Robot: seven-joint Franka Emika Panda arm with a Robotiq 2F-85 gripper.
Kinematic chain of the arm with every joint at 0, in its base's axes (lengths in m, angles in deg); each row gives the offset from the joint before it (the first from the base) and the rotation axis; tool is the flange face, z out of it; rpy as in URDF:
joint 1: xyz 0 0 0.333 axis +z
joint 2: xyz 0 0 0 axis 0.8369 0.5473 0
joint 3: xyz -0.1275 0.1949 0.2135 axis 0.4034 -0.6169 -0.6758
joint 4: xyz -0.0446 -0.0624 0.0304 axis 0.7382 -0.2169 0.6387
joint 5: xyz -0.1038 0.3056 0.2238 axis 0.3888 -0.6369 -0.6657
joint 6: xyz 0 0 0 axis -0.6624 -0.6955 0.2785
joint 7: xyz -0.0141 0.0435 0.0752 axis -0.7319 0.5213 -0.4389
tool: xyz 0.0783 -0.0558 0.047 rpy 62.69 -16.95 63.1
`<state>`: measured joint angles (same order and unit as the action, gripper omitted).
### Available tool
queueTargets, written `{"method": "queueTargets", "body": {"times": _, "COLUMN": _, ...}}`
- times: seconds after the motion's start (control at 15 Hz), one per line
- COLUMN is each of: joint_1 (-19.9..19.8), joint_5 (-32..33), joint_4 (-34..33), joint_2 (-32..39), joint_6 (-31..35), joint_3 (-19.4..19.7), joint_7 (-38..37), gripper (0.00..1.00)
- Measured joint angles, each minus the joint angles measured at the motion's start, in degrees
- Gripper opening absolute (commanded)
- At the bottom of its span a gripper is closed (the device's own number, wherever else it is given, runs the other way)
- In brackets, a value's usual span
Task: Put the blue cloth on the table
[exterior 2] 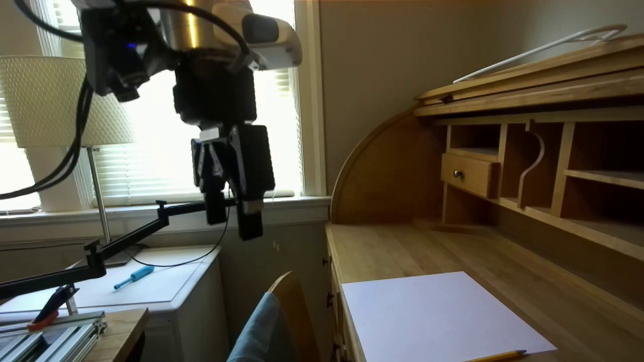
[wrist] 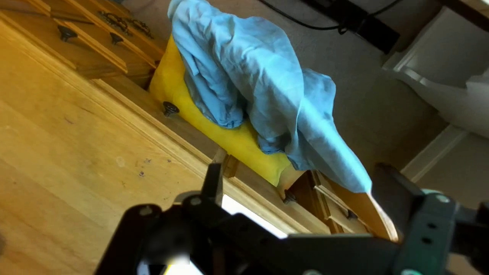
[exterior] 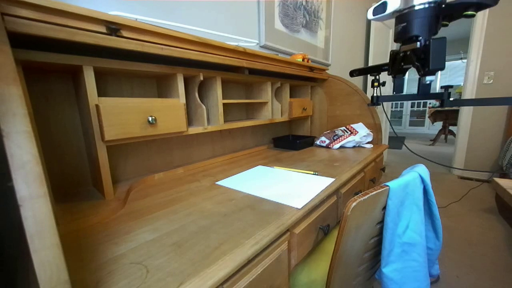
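The blue cloth (exterior: pixel 412 232) hangs rumpled over the backrest of a wooden chair. It also shows in an exterior view (exterior 2: pixel 261 332), cut off by the bottom edge, and in the wrist view (wrist: pixel 259 76), draped above the yellow seat. The table is a light-brown wooden desk (exterior: pixel 192 224), also in the exterior view (exterior 2: pixel 397 251) and the wrist view (wrist: pixel 76 152). My gripper (exterior: pixel 412 86) is open and empty, pointing down, high above the cloth and chair and apart from them. Its fingers are spread in the wrist view (wrist: pixel 301 183) and show apart in an exterior view (exterior 2: pixel 233 218).
The chair (exterior: pixel 360 236) stands against the desk's front. A white paper sheet (exterior: pixel 276 186) and a pencil (exterior: pixel 296 171) lie on the desk top. A black tray (exterior: pixel 294 143) and a printed bag (exterior: pixel 348 136) are at its far end. A white cabinet (exterior 2: pixel 191 281) stands by the window.
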<state>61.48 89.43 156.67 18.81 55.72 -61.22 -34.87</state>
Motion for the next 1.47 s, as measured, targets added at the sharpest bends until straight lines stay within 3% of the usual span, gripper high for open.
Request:
{"method": "queueTargets", "body": {"times": 0.2, "joint_1": 0.0, "joint_5": 6.3, "joint_4": 4.3, "joint_2": 3.0, "joint_6": 10.1, "joint_3": -0.5, "joint_7": 1.7, "gripper": 1.0}}
{"method": "queueTargets", "body": {"times": 0.47, "joint_1": -0.6, "joint_5": 11.8, "joint_4": 4.2, "joint_2": 9.8, "joint_6": 21.2, "joint_3": -0.6, "joint_7": 1.8, "gripper": 1.0}}
{"method": "queueTargets", "body": {"times": 1.2, "joint_1": 0.0, "joint_5": 12.0, "joint_4": 3.6, "joint_2": 14.1, "joint_6": 23.3, "joint_3": -1.2, "joint_7": 1.8, "gripper": 1.0}}
{"method": "queueTargets", "body": {"times": 1.47, "joint_1": 1.4, "joint_5": 11.6, "joint_4": 3.6, "joint_2": 17.5, "joint_6": 26.3, "joint_3": -1.3, "joint_7": 6.7, "gripper": 1.0}}
